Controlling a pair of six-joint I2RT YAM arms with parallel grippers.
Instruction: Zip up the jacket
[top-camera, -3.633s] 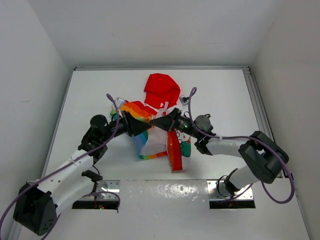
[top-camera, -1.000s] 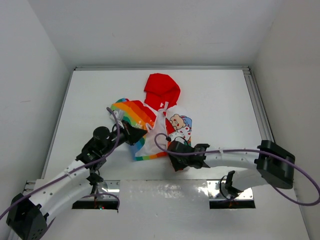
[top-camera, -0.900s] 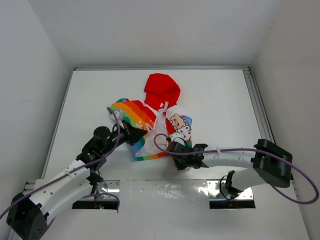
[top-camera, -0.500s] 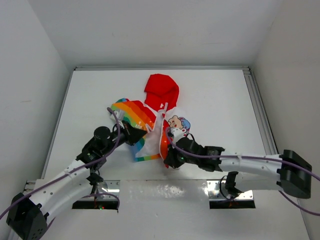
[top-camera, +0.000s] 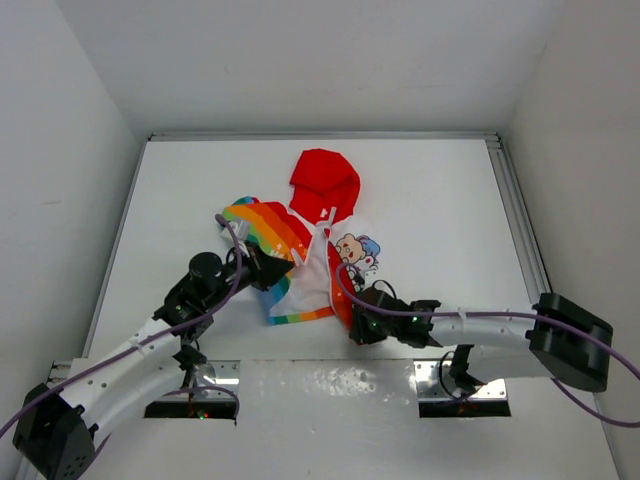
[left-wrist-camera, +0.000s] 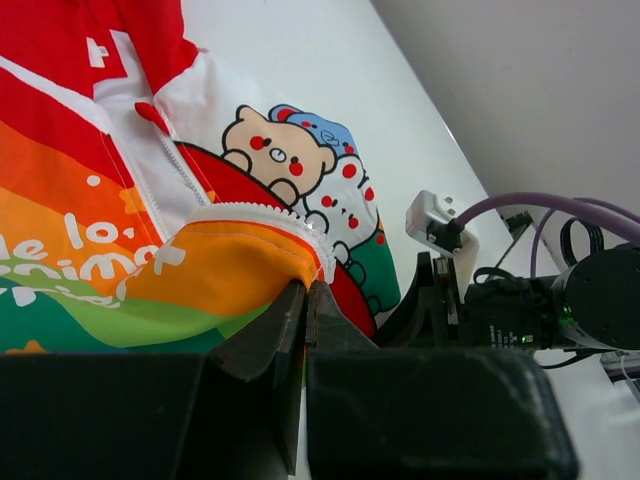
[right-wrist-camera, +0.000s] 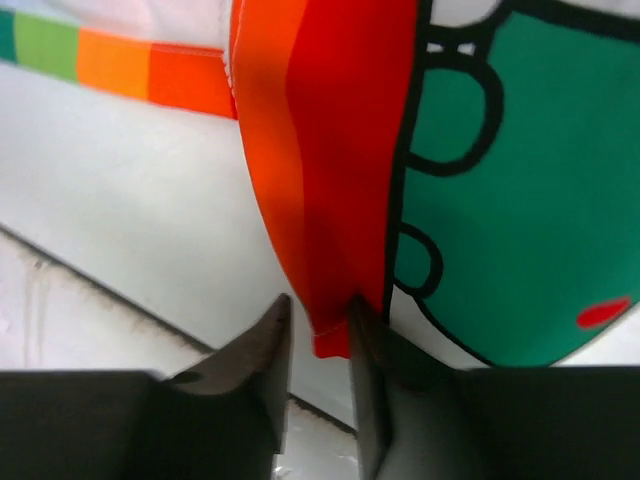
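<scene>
Counter (top-camera: 450, 200) holds the jacket (top-camera: 312, 262) near its front edge, front lying open. There the left gripper (left-wrist-camera: 305, 300), jaws pressed tight, pinches the orange zipper edge (left-wrist-camera: 250, 250). The right gripper (right-wrist-camera: 318, 330) stands narrowly parted astride the red trim (right-wrist-camera: 340, 200) at its bottom end (real hold unclear). That end could slip out, likely misaligning the halves. One jacket, two grippers.

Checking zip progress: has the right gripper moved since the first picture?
Yes. The right gripper has come toward the near edge of the table, down to the hem of the jacket.
</scene>
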